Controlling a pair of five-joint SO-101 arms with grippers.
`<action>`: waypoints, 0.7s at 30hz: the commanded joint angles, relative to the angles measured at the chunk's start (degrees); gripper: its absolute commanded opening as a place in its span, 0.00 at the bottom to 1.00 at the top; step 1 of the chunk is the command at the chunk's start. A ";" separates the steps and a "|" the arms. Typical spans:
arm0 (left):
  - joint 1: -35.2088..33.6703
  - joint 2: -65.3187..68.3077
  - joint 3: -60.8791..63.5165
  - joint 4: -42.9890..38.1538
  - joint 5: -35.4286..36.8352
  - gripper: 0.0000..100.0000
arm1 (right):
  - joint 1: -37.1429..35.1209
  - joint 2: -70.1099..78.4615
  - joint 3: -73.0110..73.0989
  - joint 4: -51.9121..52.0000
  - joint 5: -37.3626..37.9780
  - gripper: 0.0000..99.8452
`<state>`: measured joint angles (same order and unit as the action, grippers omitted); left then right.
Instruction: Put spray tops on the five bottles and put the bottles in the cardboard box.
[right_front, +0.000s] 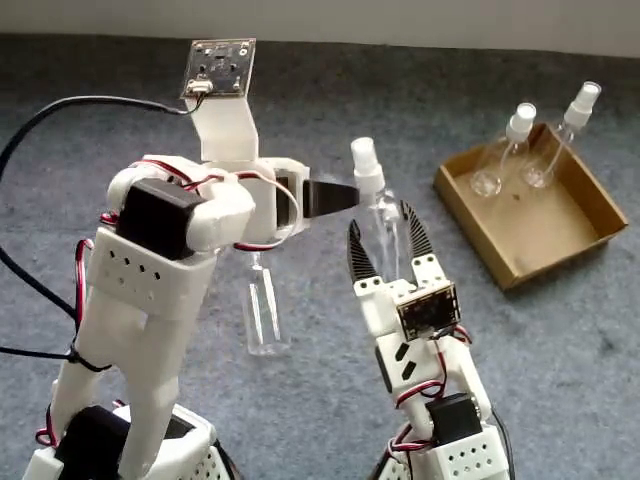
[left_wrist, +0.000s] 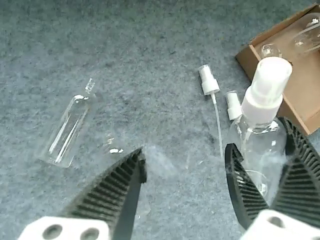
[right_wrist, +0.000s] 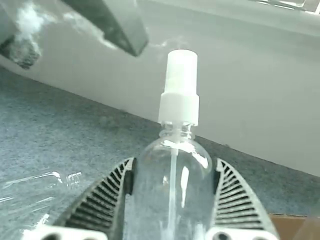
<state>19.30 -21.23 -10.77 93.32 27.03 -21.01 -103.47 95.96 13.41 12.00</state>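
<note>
Right end effector (right_wrist: 173, 167) gripping capped bottle (right_front: 383, 212) upright above tabletop (right_front: 560, 380). Left end effector (left_wrist: 185, 150) gaping wide just beside spray top (right_front: 367, 160). Likely risk when swinging toward cardboard box (right_front: 545, 230): top clipping that jaw, bottle twisting loose.

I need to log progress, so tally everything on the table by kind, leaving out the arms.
Cardboard box: 1
Bottles with spray tops on: 3, two in it, one in the right gripper
Bottles without tops: 2, one lying in full view, one only partly visible
Loose spray tops: 2
Total: 8
</note>
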 joint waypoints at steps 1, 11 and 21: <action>-1.10 -0.92 -3.56 5.01 0.26 0.23 | 0.57 -1.27 7.08 0.04 0.18 0.13; -1.19 -10.95 -3.47 5.45 0.18 0.05 | 0.57 -1.10 2.07 8.92 0.18 0.13; -0.75 -27.21 16.92 2.81 0.09 0.01 | 0.48 -0.75 -10.15 16.13 0.18 0.13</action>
<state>18.68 -41.63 -2.51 98.51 27.03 -21.01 -103.56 92.44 28.70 12.00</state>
